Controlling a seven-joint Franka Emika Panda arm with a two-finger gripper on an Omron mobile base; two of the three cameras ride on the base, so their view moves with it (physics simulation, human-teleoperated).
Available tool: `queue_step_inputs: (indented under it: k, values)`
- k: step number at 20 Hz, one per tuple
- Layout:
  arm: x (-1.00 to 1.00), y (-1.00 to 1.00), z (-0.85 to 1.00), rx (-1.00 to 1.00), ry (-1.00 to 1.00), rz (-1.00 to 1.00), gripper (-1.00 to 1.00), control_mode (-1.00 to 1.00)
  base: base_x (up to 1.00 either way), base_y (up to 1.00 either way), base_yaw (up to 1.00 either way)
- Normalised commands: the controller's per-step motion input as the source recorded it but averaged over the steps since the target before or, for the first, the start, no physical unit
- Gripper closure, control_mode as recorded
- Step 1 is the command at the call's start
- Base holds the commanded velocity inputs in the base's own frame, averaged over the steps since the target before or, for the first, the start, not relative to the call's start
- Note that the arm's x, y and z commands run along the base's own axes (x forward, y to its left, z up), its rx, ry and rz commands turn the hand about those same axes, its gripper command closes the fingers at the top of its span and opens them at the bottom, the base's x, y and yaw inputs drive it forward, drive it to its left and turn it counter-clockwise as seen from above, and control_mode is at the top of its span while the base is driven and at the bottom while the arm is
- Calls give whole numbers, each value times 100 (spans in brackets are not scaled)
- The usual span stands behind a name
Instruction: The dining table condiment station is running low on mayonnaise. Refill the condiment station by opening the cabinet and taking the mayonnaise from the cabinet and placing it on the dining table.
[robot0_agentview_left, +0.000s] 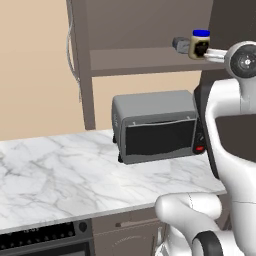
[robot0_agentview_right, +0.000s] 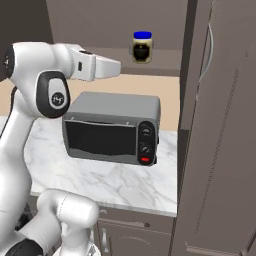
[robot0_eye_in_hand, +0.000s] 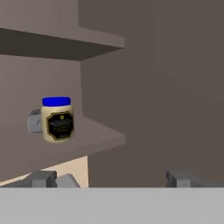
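The cabinet (robot0_agentview_right: 215, 125) is seen with its door swung open, and below it a toaster oven (robot0_agentview_right: 112, 127) is set on the marble counter (robot0_agentview_left: 60, 170). On the cabinet's lower shelf (robot0_eye_in_hand: 65, 144) the mayonnaise (robot0_eye_in_hand: 57, 119) is stood upright — long axis vertical, blue lid up, dark label turned toward the hand — with a small grey object (robot0_eye_in_hand: 35, 121) just behind it. The gripper (robot0_eye_in_hand: 111, 177) is held short of the jar, jaws spread wide with nothing between them. The jar is judged rigid, fairly light, smooth and perhaps slippery — best gripped across the body, below the lid.
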Motion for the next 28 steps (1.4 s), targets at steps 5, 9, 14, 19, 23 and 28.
queue_step_inputs:
  k: [5, 9, 14, 19, 23, 28]
  values:
    - [9, 2, 0, 0, 2, 0, -100, -100, 0, 0, 0]
    - [52, 0, 0, 2, 1, 0, -100, -100, 0, 0, 0]
    - [64, 5, 6, 0, -1, 0, -100, -100, 0, 0, 0]
    - [64, 18, 23, 0, -4, 0, -100, -100, 0, 0, 0]
    - [49, 12, 38, 0, -3, 0, -100, -100, 0, 0, 0]
    - [41, 0, 34, 0, -6, 0, -100, -100, 0, 0, 0]
